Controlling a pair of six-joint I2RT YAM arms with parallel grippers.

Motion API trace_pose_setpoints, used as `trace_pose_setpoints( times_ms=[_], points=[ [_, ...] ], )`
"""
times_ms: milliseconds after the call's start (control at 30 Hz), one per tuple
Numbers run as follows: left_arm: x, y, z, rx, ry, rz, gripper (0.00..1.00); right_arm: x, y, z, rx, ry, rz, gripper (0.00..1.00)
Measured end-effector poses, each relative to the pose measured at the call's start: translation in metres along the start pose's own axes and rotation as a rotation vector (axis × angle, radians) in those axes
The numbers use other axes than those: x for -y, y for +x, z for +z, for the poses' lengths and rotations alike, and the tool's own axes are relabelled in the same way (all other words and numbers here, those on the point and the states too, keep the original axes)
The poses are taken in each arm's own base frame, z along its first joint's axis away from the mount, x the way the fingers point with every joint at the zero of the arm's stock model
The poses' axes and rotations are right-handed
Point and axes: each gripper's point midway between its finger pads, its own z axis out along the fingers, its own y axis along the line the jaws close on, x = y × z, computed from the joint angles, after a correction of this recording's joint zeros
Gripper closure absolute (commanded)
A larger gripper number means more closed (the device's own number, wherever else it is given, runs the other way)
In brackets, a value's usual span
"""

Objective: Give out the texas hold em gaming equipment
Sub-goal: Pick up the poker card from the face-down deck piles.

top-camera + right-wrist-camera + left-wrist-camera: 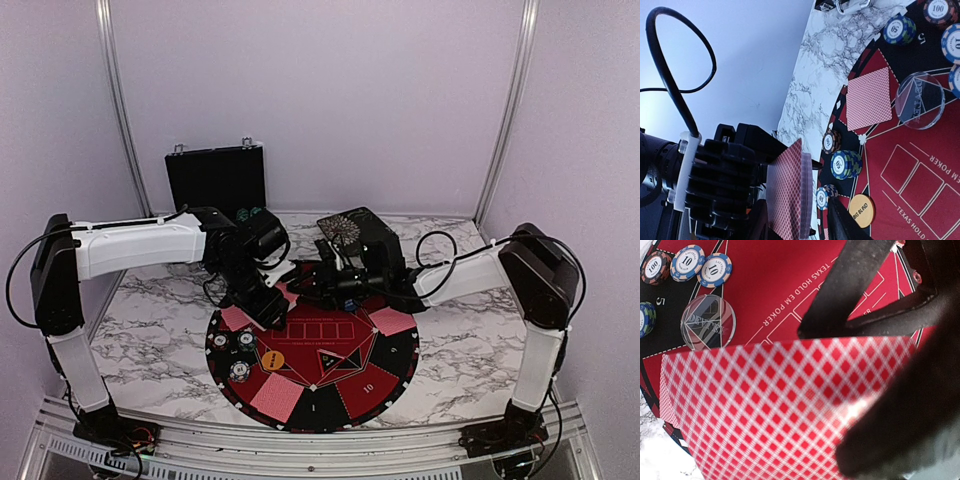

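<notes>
Red-backed cards (780, 410) sit clamped in the left gripper (262, 302); right gripper (799, 227), jaws parted either side of them, should pinch just the outermost one.

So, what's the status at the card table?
Left gripper shut on card deck. Right gripper at deck, grip unclear. Chips, dealt cards on mat below.

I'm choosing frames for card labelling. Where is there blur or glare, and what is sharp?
Left wrist: the cards up close are soft, with a pale glare patch lower right, and the dark finger is a blur; the chips are sharp. Right wrist: the mat lettering is crisp. Top view: even light.
</notes>
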Motion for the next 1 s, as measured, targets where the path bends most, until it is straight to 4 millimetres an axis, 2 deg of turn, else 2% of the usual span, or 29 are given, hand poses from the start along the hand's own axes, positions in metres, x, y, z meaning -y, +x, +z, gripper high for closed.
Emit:
trace_pose_setpoints(
  times_ms=[233,433,800,1000],
  points=[
    [0.0,0.0,0.0,0.0,0.0,0.0,0.61,0.004,-0.002,-0.003,0.008,0.008,0.003,0.72],
    [0.0,0.0,0.0,0.0,0.0,0.004,0.61,-0.006,-0.004,-0.007,0.016,-0.005,-0.01,0.78],
    [0.0,-0.003,-0.002,0.008,0.0,0.008,0.61,-0.008,-0.003,-0.008,0.017,-0.007,-0.013,0.81],
    [0.0,-0.003,-0.002,0.009,-0.002,0.008,0.61,-0.003,0.0,-0.009,0.011,0.003,-0.002,0.86]
  ],
)
